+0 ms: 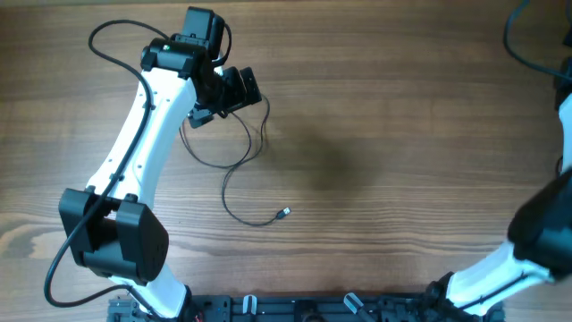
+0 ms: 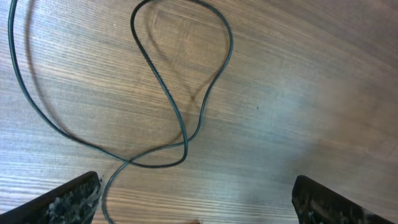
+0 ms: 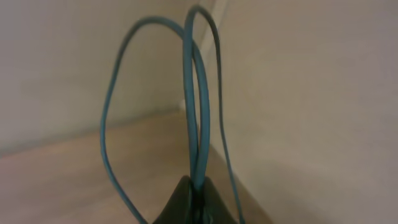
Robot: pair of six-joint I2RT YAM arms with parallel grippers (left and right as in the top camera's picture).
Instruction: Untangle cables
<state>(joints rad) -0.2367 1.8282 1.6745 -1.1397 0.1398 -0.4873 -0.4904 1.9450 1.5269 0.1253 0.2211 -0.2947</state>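
Note:
A thin black cable lies in loose loops on the wooden table, its small plug end pointing right. My left gripper hovers over the cable's upper loops. In the left wrist view its jaws are wide open and empty, with the crossing loops of the cable on the table just beyond them. My right gripper is shut on a bunch of cable strands that rise in loops above it, held in the air. In the overhead view the right gripper is out of frame.
The right arm runs along the table's right edge. A dark cord curves in at the top right corner. The left arm's own thicker wire arcs at the top left. The arm bases stand at the front edge.

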